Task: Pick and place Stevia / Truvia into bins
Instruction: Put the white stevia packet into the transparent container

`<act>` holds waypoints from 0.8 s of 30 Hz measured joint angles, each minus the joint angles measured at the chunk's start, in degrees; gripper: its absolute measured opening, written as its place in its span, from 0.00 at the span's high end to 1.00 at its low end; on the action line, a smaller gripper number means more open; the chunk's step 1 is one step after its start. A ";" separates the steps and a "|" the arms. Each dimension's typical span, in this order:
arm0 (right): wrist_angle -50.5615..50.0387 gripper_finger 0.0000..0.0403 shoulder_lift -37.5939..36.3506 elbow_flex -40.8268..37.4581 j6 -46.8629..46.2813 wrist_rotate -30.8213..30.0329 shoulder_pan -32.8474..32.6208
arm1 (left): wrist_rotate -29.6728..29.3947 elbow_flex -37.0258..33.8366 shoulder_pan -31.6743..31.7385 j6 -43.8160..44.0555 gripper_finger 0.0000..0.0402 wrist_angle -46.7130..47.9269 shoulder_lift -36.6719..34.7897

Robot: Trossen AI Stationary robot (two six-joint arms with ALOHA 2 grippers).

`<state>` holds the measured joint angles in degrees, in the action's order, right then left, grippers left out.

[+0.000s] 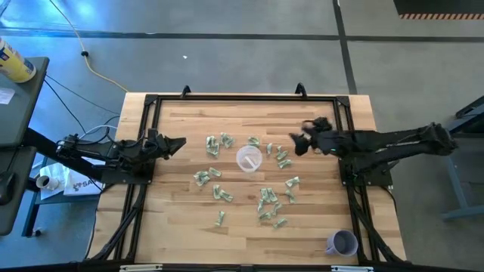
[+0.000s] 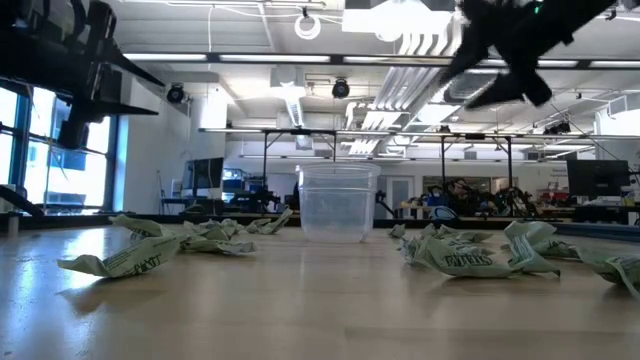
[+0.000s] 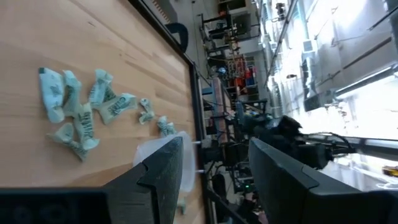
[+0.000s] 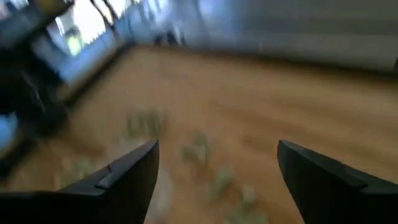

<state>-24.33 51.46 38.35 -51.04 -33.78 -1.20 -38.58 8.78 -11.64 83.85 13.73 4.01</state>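
Note:
Several crumpled green-and-white Stevia packets [image 1: 266, 200] lie flat and scattered over the wooden table, also shown in the low view [image 2: 465, 255] and the left wrist view [image 3: 81, 106]. The clear round cup [image 1: 249, 159] stands upright among them near the table's middle [image 2: 338, 202]. My right gripper [image 1: 300, 136] hangs open above the table, right of the cup and over the packets there, empty. My left gripper [image 1: 180, 143] waits open at the table's left side, well left of the cup.
A lavender cup [image 1: 342, 243] stands at the table's near right corner. A black frame [image 1: 242, 97] rims the table. The bare wood along the near edge holds no packets. Off the table at left sit a cart, cables and a bottle [image 1: 17, 62].

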 joint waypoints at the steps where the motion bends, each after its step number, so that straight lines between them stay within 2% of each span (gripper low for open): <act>1: -2.70 0.22 1.57 -0.03 -0.96 5.01 1.60 | -0.07 0.00 0.00 0.00 0.46 0.61 0.00; 3: -6.61 0.22 5.26 -0.15 0.70 13.13 4.00 | -0.14 0.00 0.00 0.00 0.46 1.84 0.00; 6: -7.70 0.22 10.82 -0.11 8.50 22.09 5.56 | -0.17 0.00 0.00 0.00 0.46 3.45 0.00; 10: -7.98 0.22 17.82 -0.09 25.14 28.62 5.22 | -0.14 0.00 0.00 0.00 0.46 5.34 -0.01; 12: -7.94 0.22 20.48 -0.09 28.04 31.10 4.75 | -0.16 0.00 0.02 0.02 0.46 6.45 0.00; 18: -7.90 0.25 26.40 -0.09 32.06 32.11 4.08 | -0.08 0.00 0.00 0.02 0.46 7.78 0.00; 20: -8.03 0.30 27.84 0.06 32.08 31.39 4.14 | -0.03 0.00 0.00 0.02 0.46 8.01 0.00; 24: -8.59 0.50 30.11 1.45 34.28 30.95 4.54 | 0.96 0.00 0.00 0.01 0.46 9.74 0.00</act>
<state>-32.92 81.57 39.80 -16.76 -2.83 3.33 -37.62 8.78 -11.64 83.87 23.46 4.01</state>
